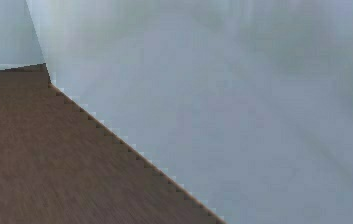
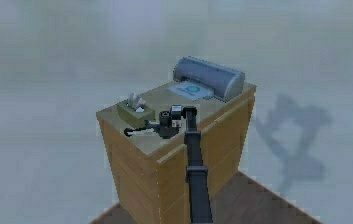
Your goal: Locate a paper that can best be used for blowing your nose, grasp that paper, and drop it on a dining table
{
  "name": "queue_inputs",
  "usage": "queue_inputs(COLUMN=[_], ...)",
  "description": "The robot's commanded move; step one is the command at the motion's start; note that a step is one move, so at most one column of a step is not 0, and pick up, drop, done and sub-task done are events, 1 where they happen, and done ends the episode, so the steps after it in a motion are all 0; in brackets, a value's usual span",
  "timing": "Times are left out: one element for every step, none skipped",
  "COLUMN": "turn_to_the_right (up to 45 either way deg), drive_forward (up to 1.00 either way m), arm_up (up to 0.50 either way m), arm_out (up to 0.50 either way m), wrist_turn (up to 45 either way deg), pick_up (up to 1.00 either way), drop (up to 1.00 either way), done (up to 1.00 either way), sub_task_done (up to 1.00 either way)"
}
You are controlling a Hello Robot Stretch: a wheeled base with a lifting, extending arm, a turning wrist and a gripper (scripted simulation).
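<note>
In the arm side view, the dark square bar of the arm (image 2: 197, 170) rises from the bottom edge and reaches up over the top of a tall cabinet of light brown wood (image 2: 174, 165), whose front shows level seams like drawer fronts. At the arm's far end sit two small white squares with black marks, and left of them is the dark tool (image 2: 146, 126) with its thin fingers, near the cabinet's front left corner. Just beyond the tool, on the same top, stands a small tan tissue box (image 2: 136, 107) with white paper poking from its top. It stands upright, close to the left edge. Whether the tool is touching the tissue box or only near it cannot be told, and with the box standing right behind it I cannot tell whether the tool holds anything.

Farther back on the cabinet top, toward the right corner, rests a low grey printer (image 2: 209, 77) with a rounded lid. A flat blue and white sheet (image 2: 191, 91) lies just in front of it, between the printer and the arm. A pale grey wall (image 2: 54, 60) stands behind the cabinet, and dark brown plank floor (image 2: 274, 205) shows at its foot.

In the forward view, the same dark brown floor (image 1: 54, 160) fills the lower left. A bare pale wall (image 1: 234, 100) cuts across it on a slant from upper left to lower right.
</note>
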Motion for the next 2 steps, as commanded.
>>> queue_inputs(turn_to_the_right=[0.0, 0.0], drive_forward=[0.0, 0.0], arm_up=[0.0, 0.1], arm_out=[0.0, 0.0], wrist_turn=[0.0, 0.0], pick_up=[1.0, 0.0], drop=[0.0, 0.0], done=[0.0, 0.0], sub_task_done=[0.0, 0.0])
